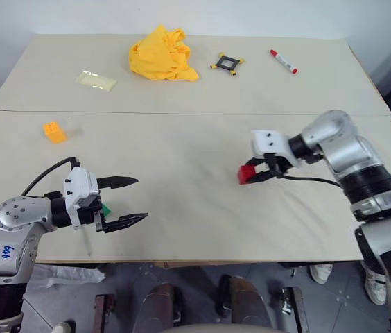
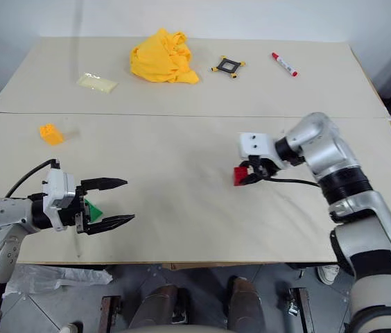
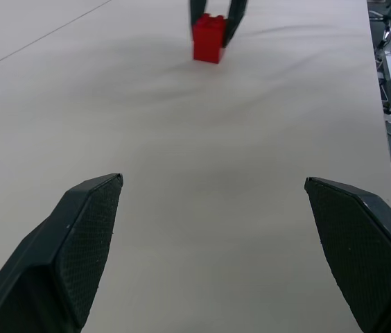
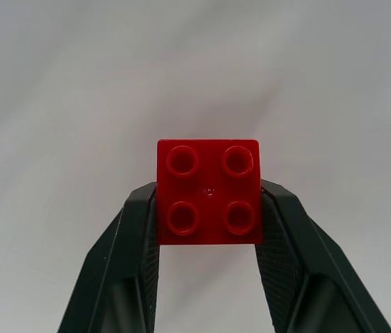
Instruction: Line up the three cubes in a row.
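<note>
Pinching the red cube [image 4: 209, 191] between its two black fingers, the right gripper [image 1: 256, 173] hung at about 3 o'clock of the near table [image 1: 181, 222], tilted down toward the cloth surface. Right wrist view showed the four studs facing the camera and a pad flat on each side wall; head views gave just a red block at the fingertips, so whether it touched the table could not be told. Left wrist view caught the same cube far ahead, dark fingers flanking it.

Left gripper [image 1: 129, 201] sat at about 8 o'clock, fingers spread wide, nothing between them. Green cube [image 2: 93, 210] lay just beside the finger roots, half hidden by the gripper body; right eye view showed more of it than the left eye.

Orange-yellow cube [image 1: 54, 132] rested alone at 10 o'clock, well apart from both others.

Far table: yellow cloth [image 1: 162, 54] at 12 o'clock, marker pen [image 1: 283, 61] at 1 o'clock, small black frame [image 1: 227, 64] between them, pale packet [image 1: 96, 80] at 11 o'clock.
</note>
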Controlling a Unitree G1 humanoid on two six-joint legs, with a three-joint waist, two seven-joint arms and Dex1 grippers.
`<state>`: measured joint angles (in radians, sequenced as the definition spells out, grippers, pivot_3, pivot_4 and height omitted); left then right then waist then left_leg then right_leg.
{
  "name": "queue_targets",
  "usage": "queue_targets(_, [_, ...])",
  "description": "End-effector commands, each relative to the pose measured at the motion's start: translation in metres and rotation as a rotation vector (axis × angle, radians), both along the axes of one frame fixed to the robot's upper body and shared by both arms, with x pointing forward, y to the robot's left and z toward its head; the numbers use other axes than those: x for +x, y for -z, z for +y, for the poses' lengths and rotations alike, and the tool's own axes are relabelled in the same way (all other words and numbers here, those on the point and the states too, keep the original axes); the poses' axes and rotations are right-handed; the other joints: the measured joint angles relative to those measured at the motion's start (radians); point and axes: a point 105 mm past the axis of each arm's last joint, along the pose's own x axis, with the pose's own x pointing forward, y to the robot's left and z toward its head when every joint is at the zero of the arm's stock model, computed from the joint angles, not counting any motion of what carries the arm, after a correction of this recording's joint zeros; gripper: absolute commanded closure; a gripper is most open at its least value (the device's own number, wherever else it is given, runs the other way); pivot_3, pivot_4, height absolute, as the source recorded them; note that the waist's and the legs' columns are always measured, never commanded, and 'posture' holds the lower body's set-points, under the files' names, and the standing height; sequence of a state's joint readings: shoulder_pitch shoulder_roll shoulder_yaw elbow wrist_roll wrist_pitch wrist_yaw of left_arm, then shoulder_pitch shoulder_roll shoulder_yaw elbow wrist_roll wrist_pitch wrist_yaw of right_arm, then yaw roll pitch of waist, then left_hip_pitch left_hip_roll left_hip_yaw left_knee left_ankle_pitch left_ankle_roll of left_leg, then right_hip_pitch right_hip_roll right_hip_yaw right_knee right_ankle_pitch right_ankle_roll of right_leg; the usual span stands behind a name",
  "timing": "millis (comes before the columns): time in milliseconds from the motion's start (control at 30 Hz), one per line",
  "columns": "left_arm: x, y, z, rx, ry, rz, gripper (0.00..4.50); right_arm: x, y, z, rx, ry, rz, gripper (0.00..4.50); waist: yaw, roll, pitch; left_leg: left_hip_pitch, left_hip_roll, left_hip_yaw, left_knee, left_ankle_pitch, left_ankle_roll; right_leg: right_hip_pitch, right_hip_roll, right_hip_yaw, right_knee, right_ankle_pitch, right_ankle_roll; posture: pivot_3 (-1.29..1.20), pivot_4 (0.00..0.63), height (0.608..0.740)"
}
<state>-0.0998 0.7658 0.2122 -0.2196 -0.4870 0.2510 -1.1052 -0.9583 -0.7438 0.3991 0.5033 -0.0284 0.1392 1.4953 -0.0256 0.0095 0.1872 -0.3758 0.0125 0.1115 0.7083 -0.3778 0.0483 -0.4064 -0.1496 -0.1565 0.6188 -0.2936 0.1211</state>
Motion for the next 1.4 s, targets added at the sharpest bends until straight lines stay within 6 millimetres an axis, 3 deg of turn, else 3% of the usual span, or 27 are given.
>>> queue_targets(33, [0.000, -0.005, -0.004, -0.005, 0.022, -0.025, 0.00, -0.013, -0.002, -0.002, 0.017, -0.009, 0.025, 3.02, -0.001, 0.000, 0.000, 0.000, 0.000, 0.000, 0.000, 0.000, 0.000, 0.000, 0.000, 0.000, 0.000, 0.000, 0.000, 0.00, 0.150, 0.740])
queue_targets(333, [0.003, -0.006, -0.006, -0.004, 0.046, -0.020, 0.00, -0.026, 0.015, 0.001, 0.058, 0.035, 0.050, 3.02, -0.001, 0.000, 0.000, 0.001, 0.001, 0.002, 0.001, 0.000, 0.000, 0.000, 0.000, 0.000, 0.000, 0.000, 0.000, 0.00, 0.150, 0.740])
queue_targets(600, [0.009, -0.013, 0.008, -0.014, -0.013, -0.061, 0.00, -0.025, 0.000, -0.006, 0.158, -0.032, -0.023, 0.39, -0.001, 0.000, 0.000, 0.001, 0.001, 0.002, 0.001, 0.000, 0.000, 0.001, 0.000, 0.000, 0.000, 0.000, 0.000, 0.00, 0.150, 0.740])
queue_targets(633, [0.010, -0.016, 0.015, -0.021, -0.050, -0.075, 0.00, -0.026, -0.006, -0.007, 0.207, -0.065, -0.062, 0.07, -0.001, 0.000, 0.000, 0.001, 0.000, 0.002, 0.001, 0.000, 0.000, 0.000, 0.000, 0.001, 0.000, 0.000, 0.000, 0.00, 0.150, 0.740])
queue_targets(800, [0.009, -0.026, 0.076, -0.098, -0.306, -0.103, 0.00, -0.038, -0.030, -0.020, 0.489, -0.160, -0.141, 0.03, -0.002, 0.000, 0.001, 0.001, 0.001, 0.002, 0.001, 0.000, 0.000, 0.001, 0.000, 0.000, 0.000, 0.000, 0.000, 0.00, 0.150, 0.740])
queue_targets(867, [-0.003, -0.022, 0.107, -0.113, -0.413, -0.065, 0.00, -0.045, -0.037, -0.025, 0.595, -0.156, -0.137, 0.03, -0.003, 0.000, 0.001, 0.001, 0.001, 0.002, 0.001, 0.000, 0.000, 0.001, 0.000, 0.000, 0.000, 0.000, 0.000, 0.00, 0.150, 0.740])
queue_targets(967, [-0.025, -0.012, 0.136, -0.125, -0.499, -0.036, 0.00, -0.055, -0.038, -0.026, 0.663, -0.142, -0.078, 0.03, -0.003, 0.000, 0.001, 0.002, 0.002, 0.002, 0.001, 0.000, 0.000, 0.001, 0.000, -0.001, 0.000, 0.000, 0.000, 0.00, 0.150, 0.740])
queue_targets(1033, [-0.046, 0.006, 0.164, -0.112, -0.618, 0.046, 0.00, -0.059, -0.040, -0.022, 0.758, -0.142, -0.089, 0.03, -0.003, 0.000, 0.001, 0.002, 0.002, 0.003, 0.001, 0.000, 0.000, 0.001, 0.000, 0.000, 0.000, 0.000, 0.000, 0.00, 0.150, 0.740])
queue_targets(1167, [-0.073, 0.025, 0.188, -0.109, -0.730, 0.139, 0.00, -0.059, -0.038, -0.019, 0.882, -0.095, -0.112, 0.03, -0.001, -0.001, 0.001, 0.004, 0.002, 0.004, 0.001, 0.000, 0.000, 0.002, 0.000, 0.000, 0.000, 0.000, 0.000, 0.00, 0.150, 0.740])
queue_targets(1333, [-0.099, 0.053, 0.209, -0.127, -0.837, 0.236, 0.00, -0.075, -0.028, -0.008, 0.940, -0.135, -0.165, 0.03, 0.016, -0.001, 0.001, 0.006, 0.002, 0.002, 0.001, -0.001, -0.001, 0.006, -0.002, 0.000, -0.001, 0.000, 0.000, 0.00, 0.150, 0.740])
queue_targets(1400, [-0.106, 0.060, 0.208, -0.126, -0.846, 0.260, 0.00, -0.082, -0.027, -0.002, 0.953, -0.163, -0.191, 0.03, 0.015, -0.001, 0.001, 0.007, 0.002, 0.002, 0.001, -0.001, -0.001, 0.006, -0.001, 0.000, 0.000, 0.000, -0.001, 0.00, 0.150, 0.740])
